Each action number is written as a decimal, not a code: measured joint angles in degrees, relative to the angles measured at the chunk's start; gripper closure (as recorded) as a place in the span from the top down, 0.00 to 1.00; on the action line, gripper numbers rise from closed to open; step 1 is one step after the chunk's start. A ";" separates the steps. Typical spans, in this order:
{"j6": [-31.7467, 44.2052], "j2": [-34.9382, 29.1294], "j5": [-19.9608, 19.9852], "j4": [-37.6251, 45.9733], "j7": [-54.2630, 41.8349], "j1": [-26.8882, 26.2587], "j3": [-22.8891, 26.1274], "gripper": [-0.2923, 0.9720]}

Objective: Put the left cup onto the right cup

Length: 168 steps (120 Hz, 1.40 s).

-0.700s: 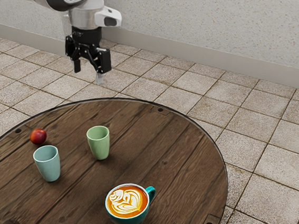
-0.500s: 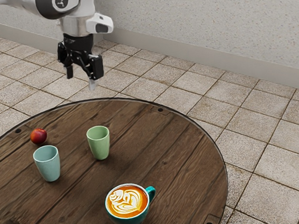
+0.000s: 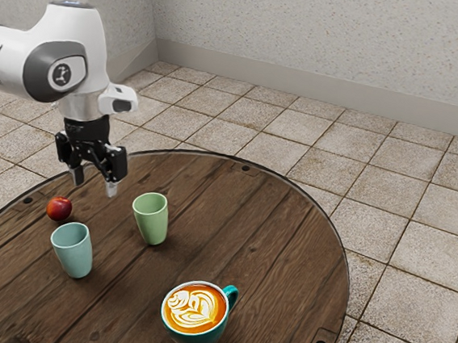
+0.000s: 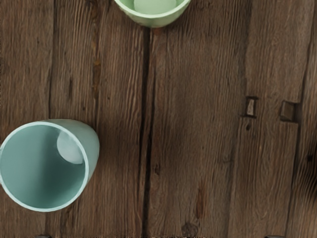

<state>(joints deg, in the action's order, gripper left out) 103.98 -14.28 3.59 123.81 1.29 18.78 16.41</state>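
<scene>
Moved since the earlier pictures: the claw (image 3: pixel 94 184), which has come down from high over the tiled floor (image 3: pixel 390 179) behind the table and shifted toward the exterior view's left. It now hangs above the table's far rim. Cups, apple and mug are unchanged in place.

1. Claw. Black, two fingers pointing down, on a white arm (image 3: pixel 56 66). Fingers stand apart with nothing between them. It is clear of the tabletop and of every object.

2. Blue cup (image 3: pixel 71 249) (image 4: pixel 44 166). The task's left cup. Upright on the table, mouth up, empty. It lies below the claw and nearer the exterior camera, apart from it. The wrist view looks down into its open mouth.

3. Green cup (image 3: pixel 151 217) (image 4: pixel 152 10). The task's right cup. Upright, mouth up, empty. It lies below the claw and toward the exterior view's right. It is near the blue cup, not touching, with bare planks between them.

4. Apple (image 3: pixel 59 208). Red, on the table, below the claw and slightly toward the exterior view's left. It is near the blue cup on that cup's far side, apart from it.

5. Mug (image 3: pixel 196 314). Teal, with a handle, filled with coffee bearing a white foam pattern. Of all items it stands farthest from the claw, well in from the table's edge.

6. Table (image 3: pixel 271 240) (image 4: pixel 208 124). Round, dark wooden planks with a metal rim.
</scene>
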 joint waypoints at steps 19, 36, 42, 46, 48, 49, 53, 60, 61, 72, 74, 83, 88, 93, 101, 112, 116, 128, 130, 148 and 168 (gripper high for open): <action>2.76 -1.07 3.62 4.33 0.35 8.44 5.82 0.61; 5.61 -0.70 5.67 7.49 0.59 10.68 6.48 0.57; 6.64 -0.55 6.10 8.43 0.67 11.07 6.51 0.56; 7.32 -0.37 6.35 8.89 0.71 11.43 6.52 0.56; 7.63 -0.22 6.45 9.04 0.74 11.62 6.53 0.55; 7.79 -0.10 6.49 9.11 0.75 11.70 6.53 0.55; 8.44 0.50 6.64 9.39 0.79 12.08 6.51 0.55; 9.69 2.06 6.80 9.64 0.85 12.42 6.41 0.54; 9.88 2.32 6.82 9.67 0.86 12.45 6.38 0.54; 12.06 4.70 6.93 10.36 0.95 13.24 6.19 0.53; 12.45 5.05 6.94 10.48 0.96 13.45 6.16 0.52; 14.12 6.17 6.99 11.30 1.02 14.28 6.07 0.52; 14.97 6.82 7.01 11.59 1.05 14.54 5.98 0.51; 15.80 7.62 7.01 11.75 1.07 14.77 5.90 0.51; 17.16 8.74 6.99 11.83 1.10 14.87 5.83 0.50; 18.94 10.45 6.76 11.83 1.12 14.73 5.70 0.50; 19.52 10.99 6.66 11.83 1.12 14.56 5.46 0.50; 21.11 12.18 6.44 11.83 1.11 14.66 5.16 0.49; 21.37 12.43 6.41 11.83 1.11 14.53 4.96 0.49; 23.18 13.69 6.18 11.83 1.11 13.75 3.37 0.44; 24.50 14.47 6.25 11.83 1.16 14.36 3.01 0.33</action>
<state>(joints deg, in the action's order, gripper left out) 128.48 0.19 9.84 135.63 2.45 33.15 19.41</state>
